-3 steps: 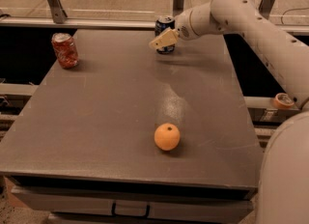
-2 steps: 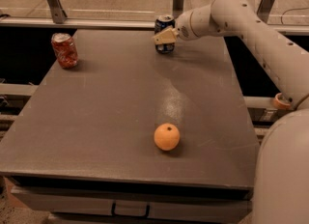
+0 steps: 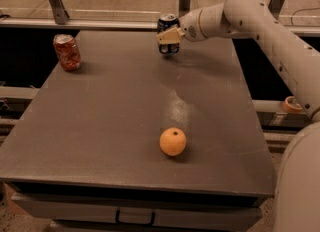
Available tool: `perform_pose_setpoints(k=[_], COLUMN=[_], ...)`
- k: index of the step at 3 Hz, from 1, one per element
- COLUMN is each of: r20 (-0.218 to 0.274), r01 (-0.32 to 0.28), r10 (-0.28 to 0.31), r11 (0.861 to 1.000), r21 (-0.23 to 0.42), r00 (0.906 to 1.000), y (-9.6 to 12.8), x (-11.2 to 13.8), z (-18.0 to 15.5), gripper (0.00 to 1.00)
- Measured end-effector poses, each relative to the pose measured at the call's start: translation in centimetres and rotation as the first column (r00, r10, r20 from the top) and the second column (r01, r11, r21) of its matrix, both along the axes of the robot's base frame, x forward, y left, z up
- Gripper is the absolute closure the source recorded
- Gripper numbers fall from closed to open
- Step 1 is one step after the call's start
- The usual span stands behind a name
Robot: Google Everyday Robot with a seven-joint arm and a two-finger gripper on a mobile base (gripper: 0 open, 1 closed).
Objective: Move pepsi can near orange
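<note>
The pepsi can (image 3: 167, 25), dark blue with a silver top, is upright at the far edge of the grey table (image 3: 110, 126), right of the middle. My gripper (image 3: 169, 36) reaches in from the right on the white arm and sits right at the can, partly covering its front. The can is held just off the table. The orange (image 3: 173, 142) lies on the near part of the table, almost straight in front of the can and well apart from it.
A dented red soda can (image 3: 67, 52) stands at the table's far left. My white arm (image 3: 260, 21) spans the far right side above the table. A metal rail and posts (image 3: 55, 1) run behind the table. A roll of tape (image 3: 292, 104) sits off the right edge.
My gripper has moved slightly up and left, closer against the pepsi can. The can has moved slightly up and left too; the orange and the red can have not moved.
</note>
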State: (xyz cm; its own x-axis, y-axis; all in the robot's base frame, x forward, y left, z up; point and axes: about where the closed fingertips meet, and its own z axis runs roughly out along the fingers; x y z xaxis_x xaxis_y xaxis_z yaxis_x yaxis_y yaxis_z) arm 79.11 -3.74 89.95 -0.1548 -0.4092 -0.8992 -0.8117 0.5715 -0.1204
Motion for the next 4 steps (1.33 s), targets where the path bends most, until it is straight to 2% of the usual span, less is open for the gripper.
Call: perform_pose_setpoints(k=[1,2,3,4], r20=[0.016,0.016,-0.002,0.01], r01=[-0.078,-0.078,-0.109,-0.135], r10=[0.078,0.078,0.109,0.135], r11=[0.997,0.997,0.994,0.991], r21=[-0.005,-0.005,-0.022,-0.023], r00=[0.9968,0.9968,0.994,0.9908], y=[-0.1,-0.1,0.2,0.1], x=[-3.4,-3.4,-5.1,-8.0], z=[2.0,2.0,1.8,3.2], gripper=[1.0,1.0,1.0,1.0])
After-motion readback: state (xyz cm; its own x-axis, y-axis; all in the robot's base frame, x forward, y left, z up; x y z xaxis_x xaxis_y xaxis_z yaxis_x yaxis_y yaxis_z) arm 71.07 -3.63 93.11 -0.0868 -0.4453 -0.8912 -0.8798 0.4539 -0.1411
